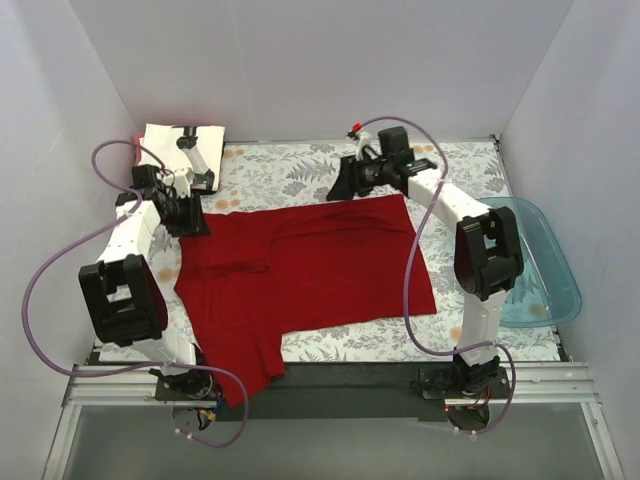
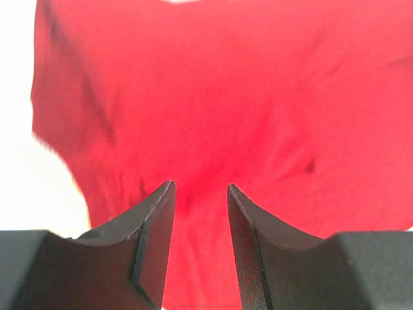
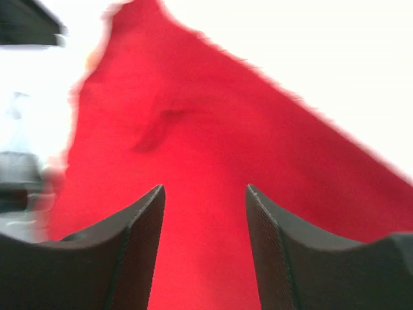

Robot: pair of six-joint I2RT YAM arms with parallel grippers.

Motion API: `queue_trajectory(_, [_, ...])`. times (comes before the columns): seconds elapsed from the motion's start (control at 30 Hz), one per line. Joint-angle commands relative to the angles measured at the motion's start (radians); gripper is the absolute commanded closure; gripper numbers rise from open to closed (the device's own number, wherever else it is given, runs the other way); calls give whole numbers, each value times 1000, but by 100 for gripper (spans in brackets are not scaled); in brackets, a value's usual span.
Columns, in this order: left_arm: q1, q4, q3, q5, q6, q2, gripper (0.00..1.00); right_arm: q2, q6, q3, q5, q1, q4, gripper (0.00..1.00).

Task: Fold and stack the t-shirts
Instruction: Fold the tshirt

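Top view: large plain dark red t-shirt (image 1: 300, 275) lies spread flat, not yet folded; white black-printed t-shirt (image 1: 160, 135) looks folded just past its far-left corner, translucent teal plastic tub (image 1: 540, 270) to its right, edge of a pinkish-red folded shirt visible under the white one, so I'd judge two done. Left gripper (image 1: 195, 225) at its far-left corner, right gripper (image 1: 342, 187) at its far edge. Left wrist: jaws apart over red cloth. Right wrist: same, nothing clamped. No readable writing or logos
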Motion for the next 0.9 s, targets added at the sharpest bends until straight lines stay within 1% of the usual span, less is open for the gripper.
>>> queue_trajectory(0.0, [-10, -14, 99, 166, 19, 98, 63, -11, -462, 98, 159, -41, -287, 42])
queue_trajectory(0.03, [-30, -17, 118, 169, 17, 105, 63, -2, -521, 142, 200, -46, -330, 43])
queue_trajectory(0.07, [-86, 12, 130, 163, 17, 108, 62, 7, -628, 152, 270, -52, -390, 48])
queue_trajectory(0.1, [-122, 35, 132, 145, 17, 109, 62, 20, -665, 155, 301, -70, -405, 50])
queue_trajectory(0.13, [-157, 55, 135, 87, 19, 120, 62, 21, -706, 147, 333, -81, -413, 54])
queue_trajectory(0.17, [-238, 81, 147, 56, 27, 134, 62, 23, -742, 135, 388, -92, -418, 55])
queue_trajectory(0.2, [-266, 87, 156, 36, 27, 148, 63, 29, -804, 129, 415, -112, -428, 58])
queue_trajectory(0.23, [-288, 93, 162, 16, 21, 177, 64, 32, -834, 124, 432, -122, -441, 61])
queue_trajectory(0.27, [-324, 107, 168, 2, 13, 195, 65, 34, -863, 112, 458, -130, -451, 62])
queue_trajectory(0.3, [-341, 110, 188, -13, 13, 215, 65, 38, -921, 106, 478, -139, -459, 63])
queue_trajectory(0.33, [-358, 116, 196, -34, 14, 234, 66, 40, -944, 98, 495, -144, -477, 63])
queue_trajectory(0.4, [-401, 133, 214, -93, 17, 278, 66, 49, -989, 85, 527, -152, -499, 64])
queue_trajectory(0.57, [-479, 154, 240, -142, 33, 327, 65, 70, -1060, 66, 576, -161, -499, 62])
queue_trajectory(0.73, [-529, 153, 254, -189, 40, 361, 63, 81, -1083, 54, 567, -169, -527, 61])
queue_trajectory(0.87, [-539, 171, 253, -237, 48, 379, 63, 92, -1090, 48, 578, -169, -527, 57])
